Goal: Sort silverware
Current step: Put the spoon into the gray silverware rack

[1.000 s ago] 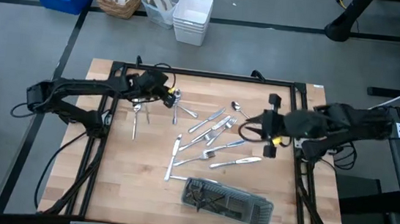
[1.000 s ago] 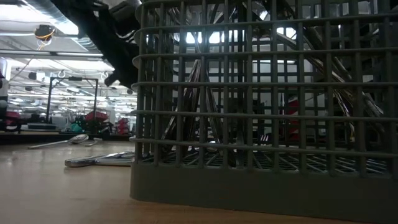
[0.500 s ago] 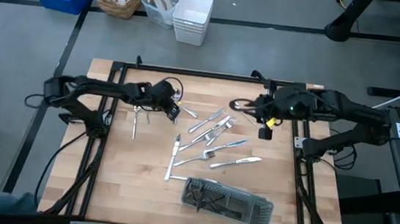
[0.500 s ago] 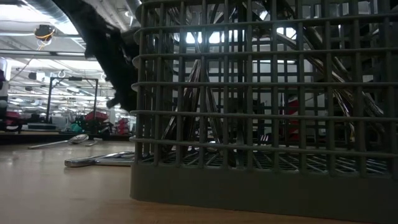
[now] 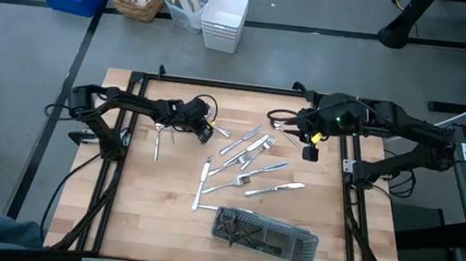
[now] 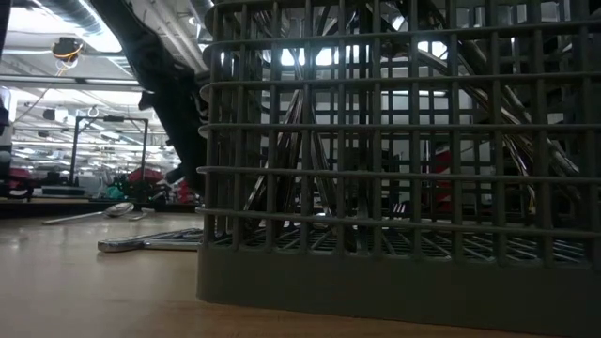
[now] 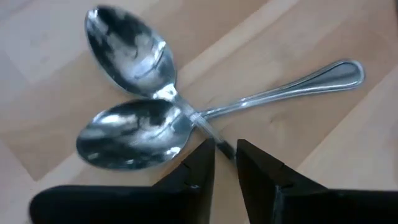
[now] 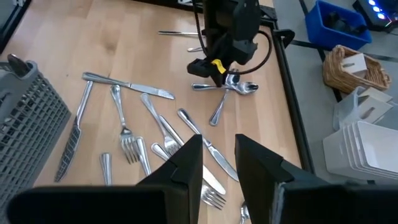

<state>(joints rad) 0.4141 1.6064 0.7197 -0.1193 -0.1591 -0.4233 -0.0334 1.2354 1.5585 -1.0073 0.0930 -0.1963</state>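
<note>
Mostly silverware (image 5: 247, 162) on wood table (image 5: 148, 208).

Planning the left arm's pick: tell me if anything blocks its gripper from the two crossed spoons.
Nothing visible does. The left gripper hovers right over the two crossed shiny metal spoons, fingers slightly apart above a handle, bare wooden table around them.

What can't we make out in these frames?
- Low view: the grey mesh tray fills most of the frame and hides most of the table behind it.
- High view: the tray's contents are too small to sort by type.
- Left wrist view: the left gripper covers the lower handle of one of the two crossed spoons.
</note>
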